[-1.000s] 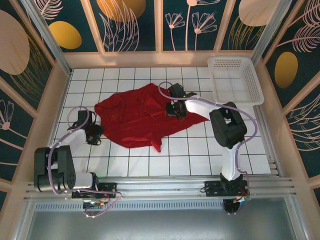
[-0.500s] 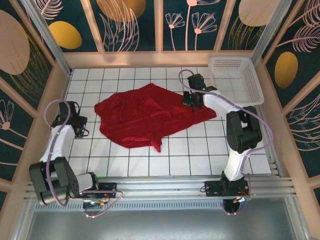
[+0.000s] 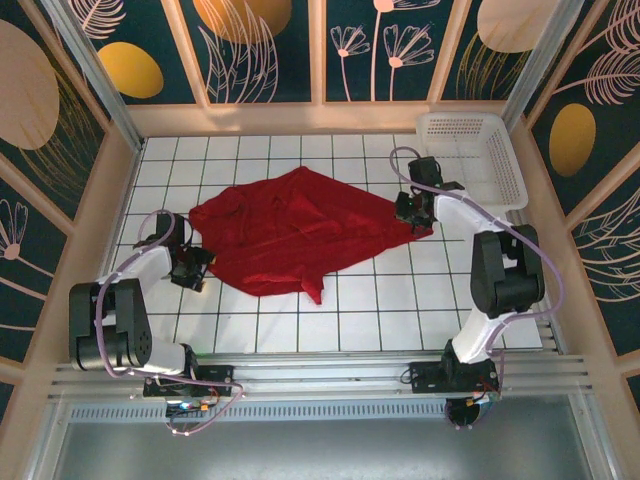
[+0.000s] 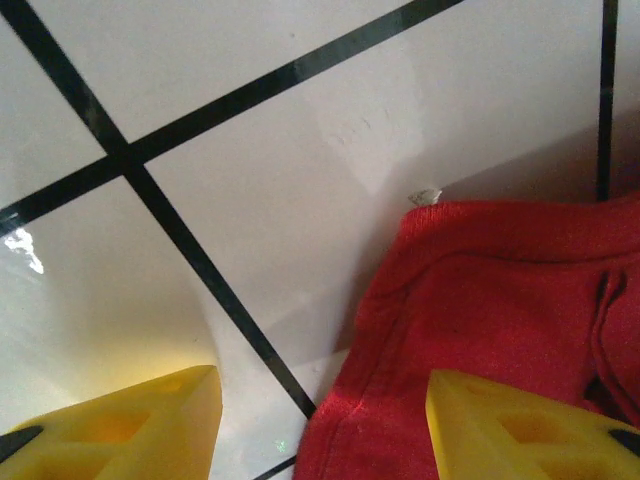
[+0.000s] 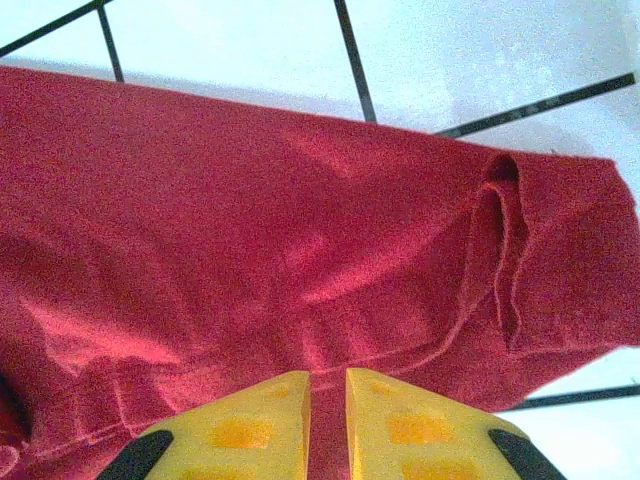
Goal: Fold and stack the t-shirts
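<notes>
Left gripper (image 4: 320, 400) spread, t-shirt (image 4: 500, 290) hem corner sits between my fingers; right gripper (image 5: 328, 400) near-closed over cloth, can't tell if gripping.

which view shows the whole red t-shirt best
The top external view: the t-shirt lies spread and crumpled on the tiled table, with most of its outline visible. The left wrist view catches a hemmed corner of it on the tiles; the right wrist view gives a close stretch of cloth with a fold near one edge.
</notes>
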Robot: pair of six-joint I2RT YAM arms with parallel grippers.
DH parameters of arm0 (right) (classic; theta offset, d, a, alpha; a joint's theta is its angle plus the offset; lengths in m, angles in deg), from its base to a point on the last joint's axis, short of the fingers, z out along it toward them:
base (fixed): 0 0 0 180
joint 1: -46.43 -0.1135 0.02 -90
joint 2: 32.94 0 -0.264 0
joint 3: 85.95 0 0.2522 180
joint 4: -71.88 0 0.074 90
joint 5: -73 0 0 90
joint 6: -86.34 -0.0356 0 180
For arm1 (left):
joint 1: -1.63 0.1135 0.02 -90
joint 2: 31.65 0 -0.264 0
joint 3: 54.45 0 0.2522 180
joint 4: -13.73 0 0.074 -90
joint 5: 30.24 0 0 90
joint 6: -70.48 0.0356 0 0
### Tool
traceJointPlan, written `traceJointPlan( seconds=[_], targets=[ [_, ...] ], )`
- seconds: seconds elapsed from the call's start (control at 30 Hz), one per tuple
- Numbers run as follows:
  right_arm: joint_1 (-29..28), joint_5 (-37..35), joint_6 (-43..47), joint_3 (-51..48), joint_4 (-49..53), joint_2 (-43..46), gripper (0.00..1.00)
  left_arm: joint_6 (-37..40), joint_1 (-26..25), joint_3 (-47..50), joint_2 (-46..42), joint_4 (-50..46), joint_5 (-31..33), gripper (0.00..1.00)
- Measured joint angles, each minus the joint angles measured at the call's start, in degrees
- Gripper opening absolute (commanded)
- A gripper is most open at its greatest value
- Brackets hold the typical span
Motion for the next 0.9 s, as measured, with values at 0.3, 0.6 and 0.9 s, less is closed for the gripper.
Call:
traceJointPlan(
  seconds=[0.3,0.6,0.9],
  targets=[
    [0.0,0.0,-0.1,-3.1,0.8,3.1,0.19,-4.1,-9.9,0.0,-7.1,-2.4,1.3,0.52],
    [-1.3,0.2,-1.0,-4.7,0.8,5.7,0.19,-17.0,-23.7,5.1,-13.3,-3.1,1.0,0.45],
    [-3.7,0.2,-2.2,-5.7,0.8,7.7,0.2,-24.8,-29.4,5.8,-7.6,2.4,0.1,0.44]
  ],
)
